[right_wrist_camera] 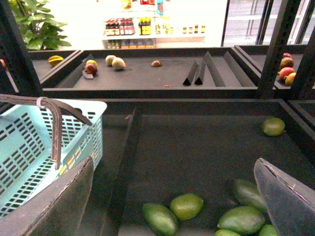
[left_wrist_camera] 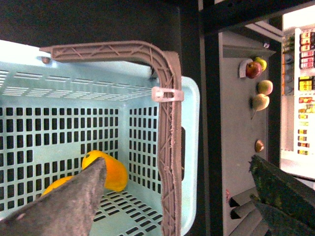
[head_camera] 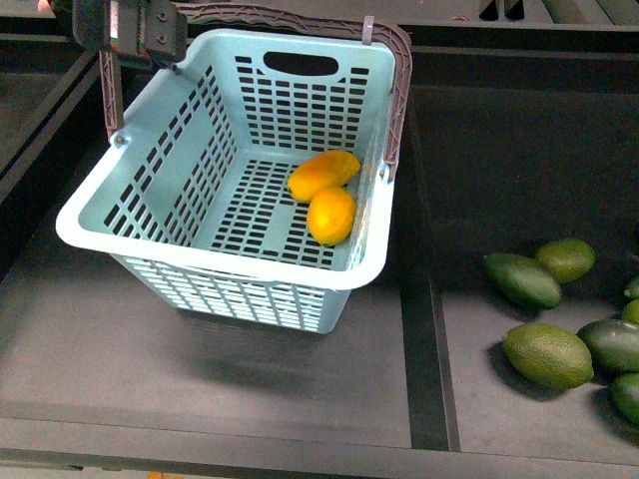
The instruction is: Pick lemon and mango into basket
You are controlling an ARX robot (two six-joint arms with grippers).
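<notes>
A pale teal basket (head_camera: 150,215) sits on a dark surface (head_camera: 120,349), holding the mango (head_camera: 323,174) and the lemon (head_camera: 331,215), touching each other. Both grippers' fingers (right_wrist_camera: 66,204) appear spread, holding nothing. Green fruits (head_camera: 546,354) lie well apart, to the right.

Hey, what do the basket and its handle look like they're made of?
The basket looks like molded plastic: pale teal, smooth, slightly glossy, with uniform slots. Its handle seems a harder brown plastic, matte, with truss-like ribbing and clean edges, tied on by a white strap.
</notes>
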